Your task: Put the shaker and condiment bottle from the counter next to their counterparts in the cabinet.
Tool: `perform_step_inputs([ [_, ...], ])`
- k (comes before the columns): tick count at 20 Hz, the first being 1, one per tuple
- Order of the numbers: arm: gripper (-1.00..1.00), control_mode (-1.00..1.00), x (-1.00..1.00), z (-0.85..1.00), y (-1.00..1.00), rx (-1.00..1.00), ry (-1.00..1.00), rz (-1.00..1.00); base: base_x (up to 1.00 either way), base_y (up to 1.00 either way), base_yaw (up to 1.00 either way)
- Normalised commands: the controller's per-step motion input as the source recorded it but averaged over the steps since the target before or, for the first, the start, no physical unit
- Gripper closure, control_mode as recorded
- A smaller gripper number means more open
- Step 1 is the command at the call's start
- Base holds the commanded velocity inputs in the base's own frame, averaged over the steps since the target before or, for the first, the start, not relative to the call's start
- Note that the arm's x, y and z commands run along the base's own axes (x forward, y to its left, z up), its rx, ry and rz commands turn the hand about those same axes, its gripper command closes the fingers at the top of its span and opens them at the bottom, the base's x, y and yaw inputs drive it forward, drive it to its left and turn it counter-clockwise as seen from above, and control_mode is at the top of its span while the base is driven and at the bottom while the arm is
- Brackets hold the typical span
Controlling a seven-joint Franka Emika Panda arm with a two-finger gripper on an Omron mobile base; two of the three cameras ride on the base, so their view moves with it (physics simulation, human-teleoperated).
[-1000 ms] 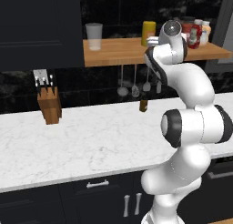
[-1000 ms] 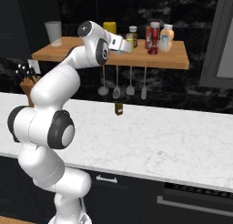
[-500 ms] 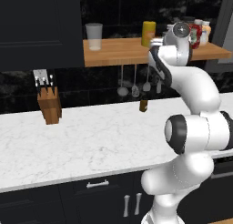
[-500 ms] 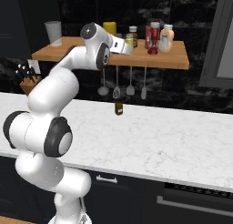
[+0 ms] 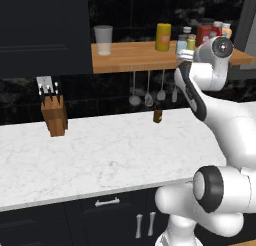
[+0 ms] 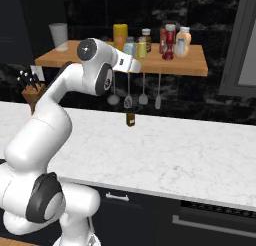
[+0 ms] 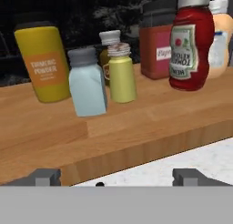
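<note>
The shaker (image 7: 88,83) is seen standing upright on the cabinet (image 7: 136,127) shelf, just beside the yellow-green jar (image 7: 121,73) and in front of the yellow canister (image 7: 43,63). The hand (image 7: 116,176) is spread wide, released, with nothing held; its fingertips (image 7: 45,176) are cut off at the frame's lower edge. "TURMERIC POWDER" is read on the canister. The red ketchup bottle (image 7: 191,43) label is only partly legible. A dark brown bottle (image 5: 158,115) stands on the tabletop (image 5: 100,150).

My arm (image 5: 220,125) was glossy white, built of fat rounded segments. Dark grey discs capped its joints, each ringed in black. Nearest the cabinet (image 5: 135,57), its wrist wore a black band. Small grey fingertips (image 7: 45,176) were squared blocks.
</note>
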Motion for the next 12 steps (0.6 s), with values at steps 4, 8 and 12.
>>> perform_step_inputs([
  [4, -1.00, -1.00, -1.00, 0.00, 0.00, 0.03, -0.09, 0.00, 0.00, 0.00, 0.00],
  [8, -1.00, -1.00, -1.00, -0.01, 0.00, 0.05, -0.02, 0.00, 0.00, 0.00, 0.00],
  [12, -1.00, -1.00, -1.00, -0.11, 0.00, 0.07, 0.00, 0.00, 0.00, 0.00, 0.00],
])
